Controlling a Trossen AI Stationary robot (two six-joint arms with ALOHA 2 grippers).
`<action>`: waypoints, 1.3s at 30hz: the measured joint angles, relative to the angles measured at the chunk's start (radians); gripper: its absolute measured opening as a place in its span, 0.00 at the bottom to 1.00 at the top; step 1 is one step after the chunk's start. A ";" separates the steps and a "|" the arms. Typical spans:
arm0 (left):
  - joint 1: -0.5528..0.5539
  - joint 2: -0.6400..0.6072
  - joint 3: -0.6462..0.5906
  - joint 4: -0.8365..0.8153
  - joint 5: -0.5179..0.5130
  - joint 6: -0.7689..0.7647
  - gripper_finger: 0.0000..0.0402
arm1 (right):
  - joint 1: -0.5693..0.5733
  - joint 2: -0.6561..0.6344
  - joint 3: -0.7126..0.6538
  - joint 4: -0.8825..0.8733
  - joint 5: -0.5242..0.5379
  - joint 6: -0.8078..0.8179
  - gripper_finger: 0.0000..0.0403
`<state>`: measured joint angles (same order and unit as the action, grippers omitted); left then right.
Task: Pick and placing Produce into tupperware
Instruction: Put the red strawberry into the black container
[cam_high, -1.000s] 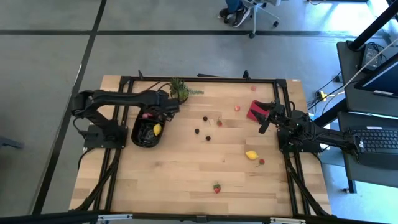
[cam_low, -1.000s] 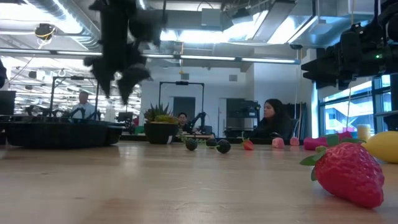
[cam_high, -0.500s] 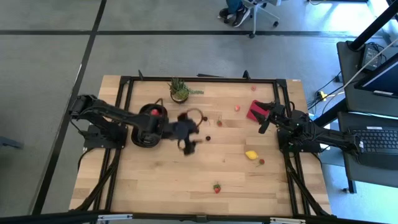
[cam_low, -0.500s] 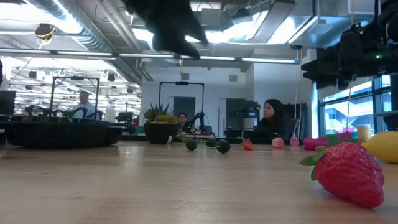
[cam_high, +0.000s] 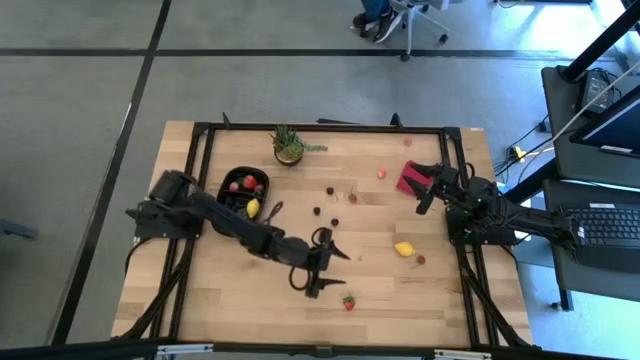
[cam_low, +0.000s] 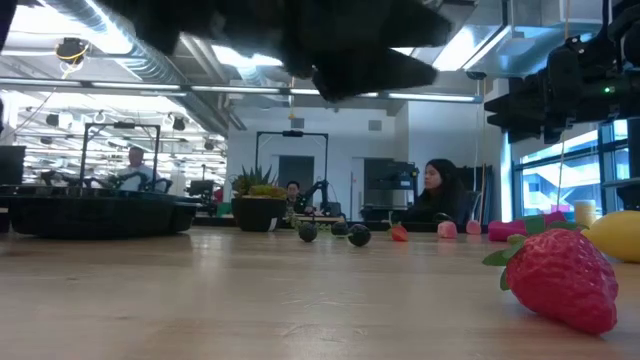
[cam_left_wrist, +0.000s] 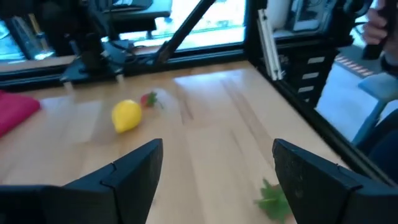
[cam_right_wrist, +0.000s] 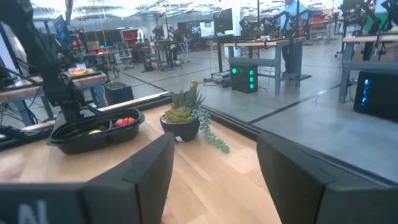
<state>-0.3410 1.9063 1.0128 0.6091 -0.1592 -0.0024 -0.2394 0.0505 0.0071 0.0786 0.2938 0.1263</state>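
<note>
Since a second ago left gripper (cam_high: 322, 262) swung from over the tupperware (cam_high: 240, 192) out to mid-table, jaws wide apart, nothing held, hovering near the strawberry (cam_high: 348, 301) by the front edge; bare wood all round it. Tupperware sits at the left rail, long axis running front to back, with a lemon (cam_high: 253, 208) and red pieces inside. Right gripper (cam_high: 428, 190) parked beside the red square (cam_high: 408, 179), jaws part open, empty.

The black oval tupperware (cam_high: 241, 192) is seen at the far left of the table, holding red pieces and a yellow one. Loose produce is scattered right of it: dark berries (cam_high: 331, 190), a lemon (cam_high: 404, 249), a near strawberry (cam_high: 348, 302).
</note>
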 joint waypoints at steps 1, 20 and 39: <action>0.001 0.020 0.001 0.025 0.006 0.001 0.73 | 0.000 0.000 0.000 0.000 0.000 0.001 0.58; -0.020 0.000 -0.117 0.104 -0.139 0.059 0.73 | 0.001 0.000 0.000 0.148 -0.368 0.079 0.58; 0.105 -0.418 -0.582 0.308 -0.144 0.031 0.73 | 0.246 0.549 0.333 -0.044 -0.177 -0.239 0.58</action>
<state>-0.2356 1.4880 0.4311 0.9173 -0.3033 0.0284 0.0065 0.5992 0.3402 0.0350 0.1163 -0.1122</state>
